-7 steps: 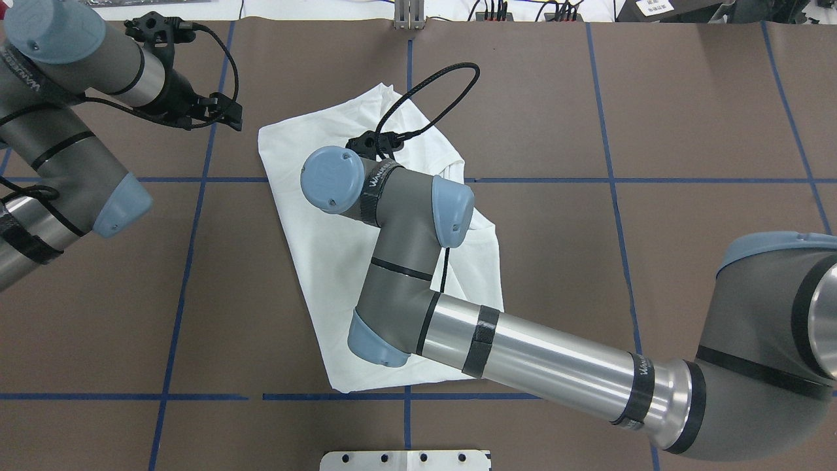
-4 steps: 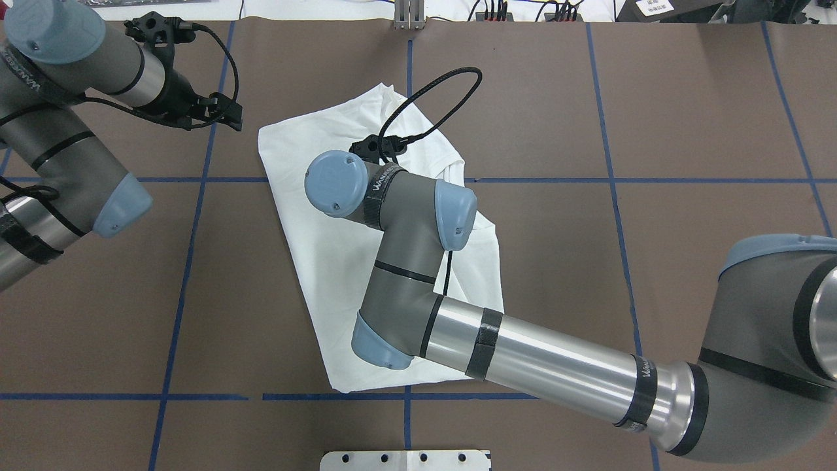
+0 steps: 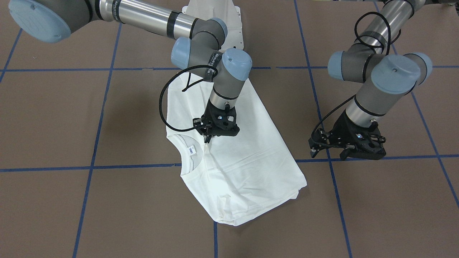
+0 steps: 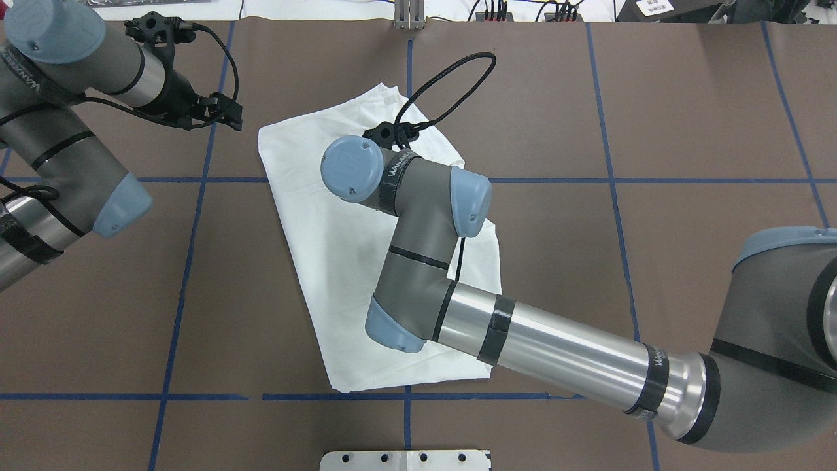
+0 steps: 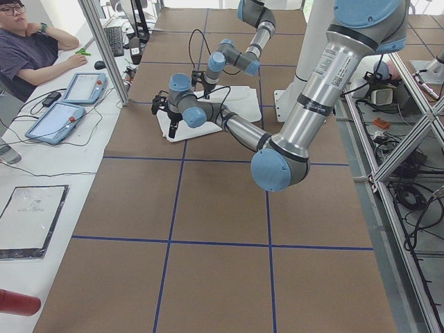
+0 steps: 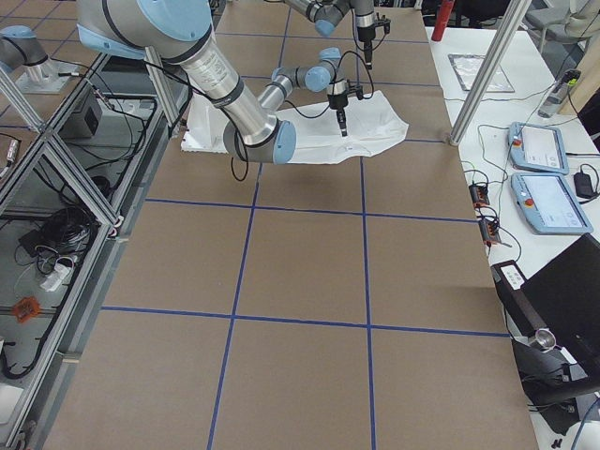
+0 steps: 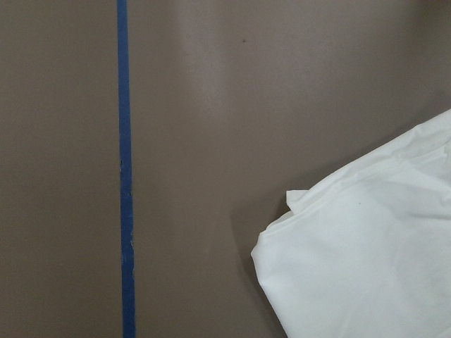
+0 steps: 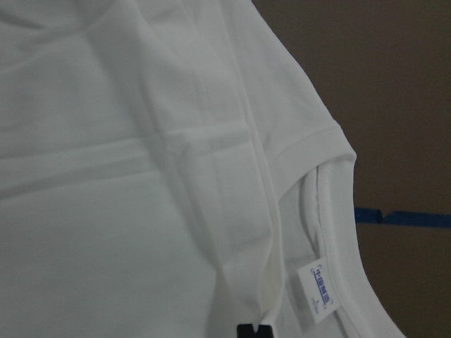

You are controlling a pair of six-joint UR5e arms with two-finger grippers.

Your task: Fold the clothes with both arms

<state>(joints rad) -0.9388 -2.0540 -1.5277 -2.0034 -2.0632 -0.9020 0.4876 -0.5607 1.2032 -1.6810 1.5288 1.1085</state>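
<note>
The white T-shirt lies folded flat on the brown table, seen from overhead too. Its ribbed collar and small white label face up; the label also shows in the right wrist view. No black text shows. My right gripper is shut just above the cloth beside the collar, pinching a fold of the shirt; overhead, its own wrist hides it. My left gripper is open and empty, low over bare table beside the shirt's corner, also overhead.
Blue tape lines cross the brown table. The white pedestal plate sits at the near edge. An operator and tablets are on the white bench past the table's far edge.
My right wrist and its cable loop have shifted a little to the right and farther across the shirt. The shirt and the left arm have not moved.
</note>
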